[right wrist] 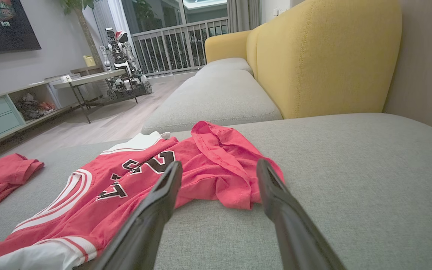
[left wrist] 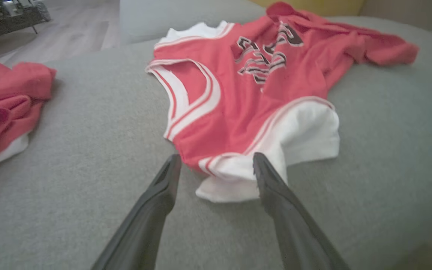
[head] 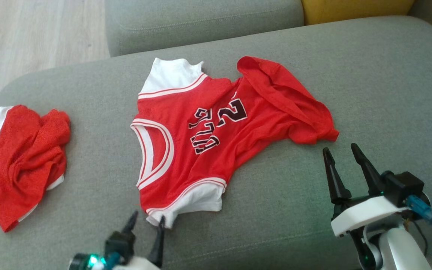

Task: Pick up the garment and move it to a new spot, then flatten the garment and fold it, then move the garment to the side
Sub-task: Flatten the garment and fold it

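Jersey (head: 216, 138) crosswise on sofa seat (head: 388, 93); left arm nearer.
Head view: long axis is running left to right, hem (head: 294, 108) bunched rightward; left end effector (head: 148, 216) and right end effector (head: 340, 148) are gaping wide, empty. Left wrist view: the white shoulder corner (left wrist: 231, 183) is lying between the fingers (left wrist: 272, 187). Right wrist view: hem is lying just ahead, apart; bare seat is stretching rightward.

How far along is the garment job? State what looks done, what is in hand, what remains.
Done: the jersey lies partly spread on the cushion. In hand: the open left gripper sits at its white sleeve; the right gripper hangs open near the doubled-over hem. Left: flattening, folding, moving aside.
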You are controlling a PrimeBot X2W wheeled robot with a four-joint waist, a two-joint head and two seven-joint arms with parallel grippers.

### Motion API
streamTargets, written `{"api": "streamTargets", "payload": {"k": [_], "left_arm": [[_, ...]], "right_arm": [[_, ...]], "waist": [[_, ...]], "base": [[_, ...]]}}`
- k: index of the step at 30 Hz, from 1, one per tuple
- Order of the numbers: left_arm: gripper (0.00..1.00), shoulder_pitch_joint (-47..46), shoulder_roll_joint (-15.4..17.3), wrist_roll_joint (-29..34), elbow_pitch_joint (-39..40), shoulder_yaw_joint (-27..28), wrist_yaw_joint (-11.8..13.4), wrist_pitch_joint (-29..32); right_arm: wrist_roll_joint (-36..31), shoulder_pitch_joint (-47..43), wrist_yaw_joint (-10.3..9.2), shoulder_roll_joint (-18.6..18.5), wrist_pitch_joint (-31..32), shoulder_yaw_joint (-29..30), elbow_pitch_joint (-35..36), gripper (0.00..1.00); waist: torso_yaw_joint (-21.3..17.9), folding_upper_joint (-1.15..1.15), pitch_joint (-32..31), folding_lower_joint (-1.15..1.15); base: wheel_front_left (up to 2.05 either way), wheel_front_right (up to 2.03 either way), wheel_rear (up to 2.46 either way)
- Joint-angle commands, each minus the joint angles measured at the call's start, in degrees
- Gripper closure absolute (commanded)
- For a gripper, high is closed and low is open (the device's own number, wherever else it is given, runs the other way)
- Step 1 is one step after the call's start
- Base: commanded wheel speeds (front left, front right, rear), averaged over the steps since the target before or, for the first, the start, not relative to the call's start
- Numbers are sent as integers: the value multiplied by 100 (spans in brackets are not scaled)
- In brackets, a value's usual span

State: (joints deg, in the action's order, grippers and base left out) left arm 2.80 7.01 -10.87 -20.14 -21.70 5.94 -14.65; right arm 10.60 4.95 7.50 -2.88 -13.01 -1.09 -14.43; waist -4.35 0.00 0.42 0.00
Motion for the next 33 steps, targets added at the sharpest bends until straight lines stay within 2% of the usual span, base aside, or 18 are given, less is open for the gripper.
{"api": "streamTargets", "payload": {"k": [1,12,18,24,25,26,33], "left_arm": [[0,-117,108,184,50,56,-48,-35],[0,-602,413,975,-878,-493,-87,-35],[0,-949,433,1087,-1224,-586,-59,-35],[0,-1199,322,938,-1669,-564,-148,-35],[31,-1226,289,875,-1751,-551,-204,-35],[100,-1257,261,823,-1821,-548,-263,-35],[100,-1317,74,453,-1615,-434,-550,-35]], "right_arm": [[36,152,-1,1,11,-132,214,0],[39,245,-1,1,1,-182,197,0],[22,299,-1,1,-1,-171,190,0],[21,337,-1,1,-3,-186,210,0],[17,338,-1,1,-5,-179,214,0],[10,340,-1,1,-5,-169,216,0],[-150,483,-1,1,86,-16,115,0]], "waist": [[-2,0,25,0],[-101,0,158,0],[-192,0,225,0],[-271,0,303,0],[-278,0,314,0],[-282,0,325,0],[-120,0,340,0]], "base": [[0,0,0],[0,0,0],[0,0,0],[0,0,0],[0,0,0],[0,0,0],[0,0,0]]}}
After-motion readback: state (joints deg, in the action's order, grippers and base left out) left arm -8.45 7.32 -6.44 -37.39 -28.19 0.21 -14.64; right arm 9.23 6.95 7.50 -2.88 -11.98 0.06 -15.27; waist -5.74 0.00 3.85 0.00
